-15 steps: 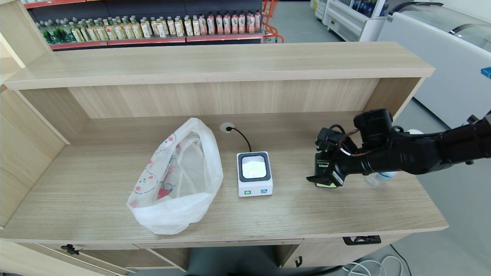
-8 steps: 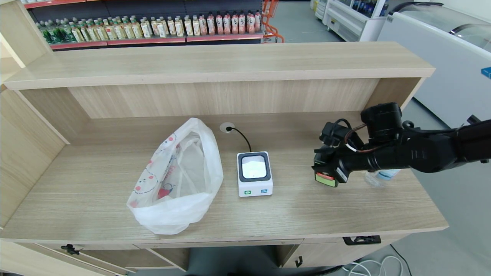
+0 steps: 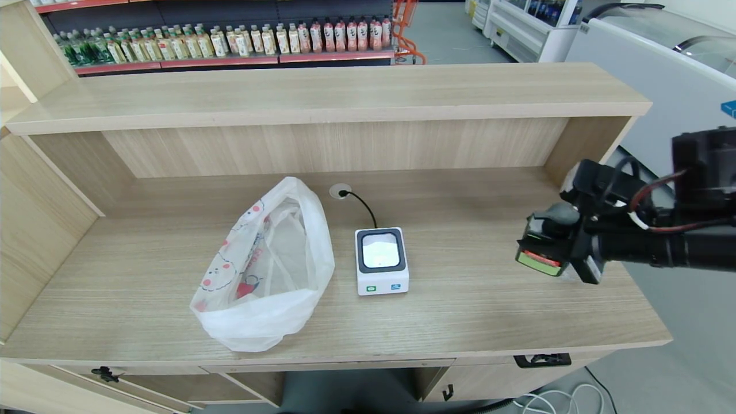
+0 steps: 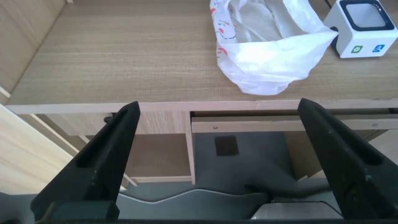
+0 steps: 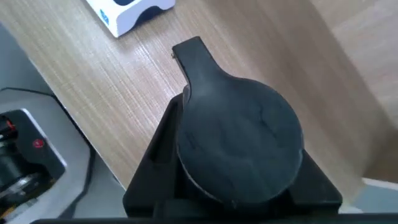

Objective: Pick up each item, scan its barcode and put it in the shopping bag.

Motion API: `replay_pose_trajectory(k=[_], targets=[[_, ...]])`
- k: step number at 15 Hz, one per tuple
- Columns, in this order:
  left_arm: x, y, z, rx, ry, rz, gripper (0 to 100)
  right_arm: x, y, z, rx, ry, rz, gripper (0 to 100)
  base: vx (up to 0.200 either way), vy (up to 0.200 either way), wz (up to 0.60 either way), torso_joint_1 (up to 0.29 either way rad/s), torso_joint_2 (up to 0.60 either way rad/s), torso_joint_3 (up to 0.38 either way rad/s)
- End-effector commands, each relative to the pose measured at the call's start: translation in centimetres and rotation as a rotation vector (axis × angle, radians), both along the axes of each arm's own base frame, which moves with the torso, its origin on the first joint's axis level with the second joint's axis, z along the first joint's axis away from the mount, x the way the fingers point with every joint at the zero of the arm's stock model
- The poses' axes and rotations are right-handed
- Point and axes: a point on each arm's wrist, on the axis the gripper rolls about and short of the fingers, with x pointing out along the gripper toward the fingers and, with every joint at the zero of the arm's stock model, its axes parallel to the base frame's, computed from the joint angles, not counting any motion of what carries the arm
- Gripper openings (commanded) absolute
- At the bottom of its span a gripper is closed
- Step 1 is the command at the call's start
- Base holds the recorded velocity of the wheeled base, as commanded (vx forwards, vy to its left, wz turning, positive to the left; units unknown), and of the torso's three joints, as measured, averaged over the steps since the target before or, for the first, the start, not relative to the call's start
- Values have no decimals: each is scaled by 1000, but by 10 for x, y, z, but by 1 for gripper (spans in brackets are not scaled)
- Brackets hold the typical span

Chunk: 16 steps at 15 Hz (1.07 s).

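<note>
The right gripper (image 3: 543, 247) is squeezed tight around a black pump bottle. It holds the bottle up in the air over the right end of the counter (image 3: 460, 322). From close up its pump head (image 5: 239, 143) looks dark and round. The white scanner (image 3: 382, 260) sits on the counter at 9 o'clock from the bottle, well apart from it. A black cable (image 3: 363, 206) runs from the scanner toward 11 o'clock to a round hole (image 3: 340, 191). The white shopping bag (image 3: 270, 270) lies just beside the scanner, at its 9 o'clock, with its mouth open. The left gripper (image 4: 217, 112) hangs low by the counter's front edge, at about 7 o'clock from the bag. Its fingers (image 4: 112, 155) are spread wide.
</note>
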Motion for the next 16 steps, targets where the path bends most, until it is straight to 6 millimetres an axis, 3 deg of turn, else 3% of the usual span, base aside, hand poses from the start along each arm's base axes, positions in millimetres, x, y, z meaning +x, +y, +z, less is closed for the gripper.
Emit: replay_pose_trajectory(k=[1,3,6,7,9,12,16], targets=[[0,0,0,0,0,0,100,-63,-12,0,-113,-238,137,0,0,0,0,0,0,0],[0,0,0,0,0,0,100,-75,-11,-14,-214,-399,403,0,0,0,0,0,0,0],[0,0,0,0,0,0,100,-76,-7,-26,-474,-763,730,0,0,0,0,0,0,0],[0,0,0,0,0,0,100,-74,5,-37,-586,-958,896,0,0,0,0,0,0,0],[0,0,0,0,0,0,100,-78,29,-61,-643,-1111,1106,0,0,0,0,0,0,0],[0,0,0,0,0,0,100,-85,55,-80,-686,-1325,1284,0,0,0,0,0,0,0],[0,0,0,0,0,0,100,-84,80,-89,-673,-1479,1362,0,0,0,0,0,0,0]])
